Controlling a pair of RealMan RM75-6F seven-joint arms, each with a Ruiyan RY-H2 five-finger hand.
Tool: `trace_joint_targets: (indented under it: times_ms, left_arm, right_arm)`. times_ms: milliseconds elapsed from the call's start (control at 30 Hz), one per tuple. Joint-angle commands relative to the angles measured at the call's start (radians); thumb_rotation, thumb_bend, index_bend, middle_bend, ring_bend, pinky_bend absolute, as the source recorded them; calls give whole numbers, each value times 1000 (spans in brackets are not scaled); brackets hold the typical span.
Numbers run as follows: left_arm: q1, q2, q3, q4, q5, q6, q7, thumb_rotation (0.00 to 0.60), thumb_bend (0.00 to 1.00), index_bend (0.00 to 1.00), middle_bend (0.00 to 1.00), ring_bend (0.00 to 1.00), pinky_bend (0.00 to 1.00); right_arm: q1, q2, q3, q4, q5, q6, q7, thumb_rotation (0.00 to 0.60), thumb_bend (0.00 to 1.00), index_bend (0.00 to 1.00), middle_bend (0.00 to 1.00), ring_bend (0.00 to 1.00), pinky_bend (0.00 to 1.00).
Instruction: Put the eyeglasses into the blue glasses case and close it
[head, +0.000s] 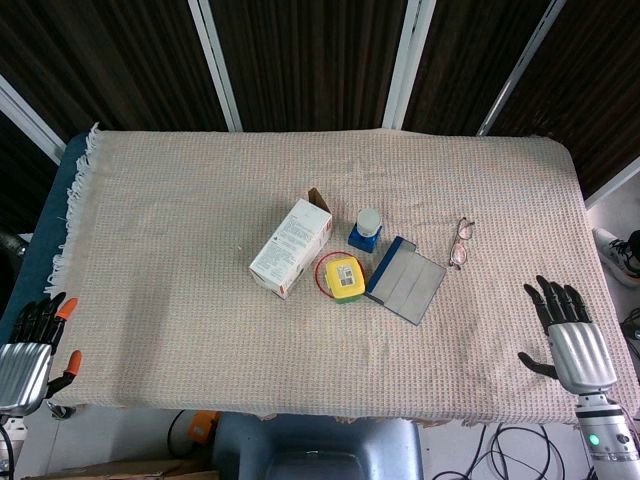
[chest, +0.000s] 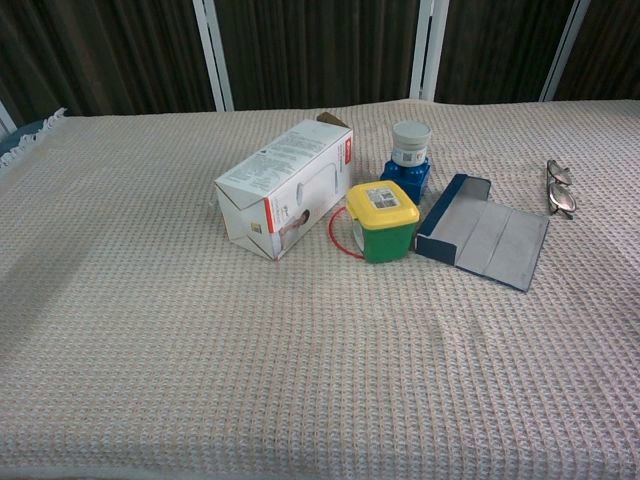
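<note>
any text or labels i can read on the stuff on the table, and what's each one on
None of it can be read at this size.
White carton: lines of small print on its top face and a red stripe, too small to read.
Small jar on the blue block: a label band, blurred.
Yellow-lidded green container: a printed patch on the lid, illegible.
Blue glasses case and eyeglasses: no visible marking.
</note>
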Motion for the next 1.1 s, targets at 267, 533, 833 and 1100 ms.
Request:
trace_joint_targets:
  times_ms: [267,533,833,1100]
  left_arm:
    - [-2,0,-3,1,1,0,-5,600,426,0,0,0,43]
    - [-23,-7,-13,-10,-9,-27,15,600,427,0,0,0,44]
    - [-36,-11,-25,-15,-38,-51,30,600,427,0,0,0,43]
    - [-37,-19,-39,-21,-80,-59,62,600,426,0,0,0,30]
  right_arm:
    - [25,-5,12,28,23,-41,-16,600,267,2,0,0,0]
    - [195,-62,110,251,110,-248,-18,600,267,89,0,0,0]
    - [413,-191,123,538,132,-501,-149,600,267,150,0,0,0]
    - [545,-311,62,786,3,-567,-41,600,267,253,0,0,0]
